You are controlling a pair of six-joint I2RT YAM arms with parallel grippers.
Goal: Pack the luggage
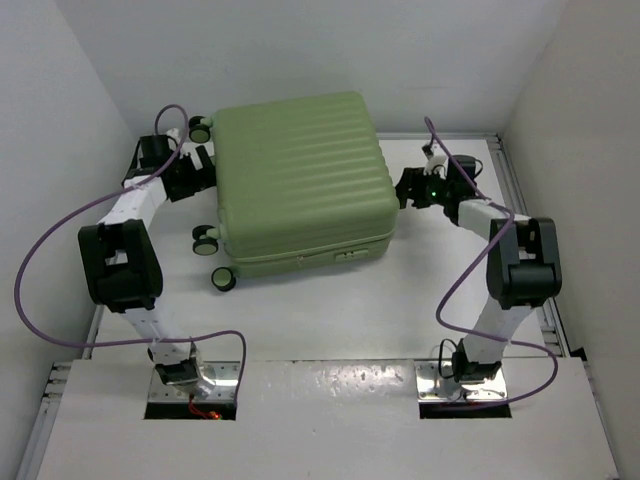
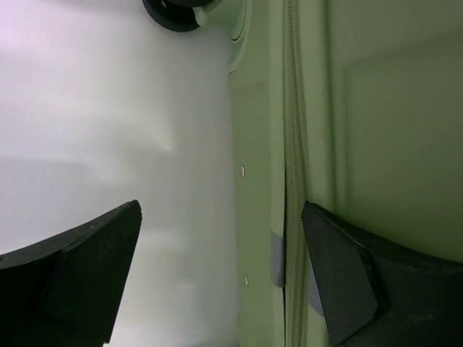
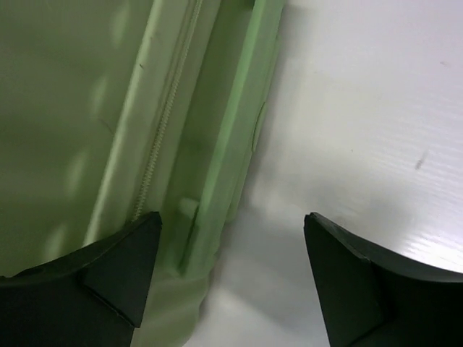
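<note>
The pale-green ribbed luggage (image 1: 298,180) lies flat and closed in the middle of the table, its small black-and-green wheels (image 1: 205,238) on its left side. My left gripper (image 1: 203,165) is open at the luggage's left edge; in the left wrist view its fingers (image 2: 340,275) straddle the zipper seam (image 2: 292,144) of the shell. My right gripper (image 1: 404,190) is open at the luggage's right edge; in the right wrist view its left finger (image 3: 116,275) overlaps the shell (image 3: 87,108) by the zipper (image 3: 166,123), and the other finger is over bare table.
White walls close in the table (image 1: 330,310) on left, back and right. Purple cables (image 1: 40,250) loop beside both arms. A wheel (image 2: 173,11) shows at the top of the left wrist view. Arm bases (image 1: 190,380) stand at the near edge.
</note>
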